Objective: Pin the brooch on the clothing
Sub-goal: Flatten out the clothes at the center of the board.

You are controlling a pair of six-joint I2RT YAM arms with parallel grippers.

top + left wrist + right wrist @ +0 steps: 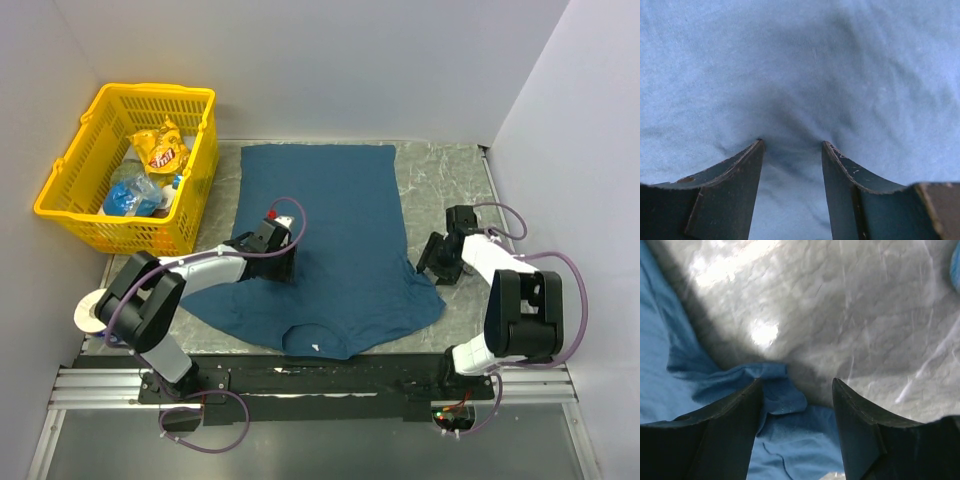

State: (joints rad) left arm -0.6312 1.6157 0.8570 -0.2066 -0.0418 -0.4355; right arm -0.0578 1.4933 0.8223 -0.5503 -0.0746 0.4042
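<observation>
**Both claws low at the shirt, brooch not to be seen**

The shirt (340, 210) is spread flat on the table (455, 190), with the neck and its white label (316, 348) turned toward the arm bases. The left claw (792, 143) is placed on the left part of the shirt, about halfway along its length. Its 2 fingers are held partly apart. The tips are pressed into the cloth, which is drawn into soft creases around them, and no fold is clamped. The right claw (796, 381) is held low at the right edge of the shirt, where the sleeve (775, 390) lies on the table. Its jaws are also held partly apart, the crumpled sleeve edge is seen between them, and nothing is gripped. The brooch cannot be made out in any view. A yellow basket (130, 235) with snack packets is seen at the far left.
</observation>
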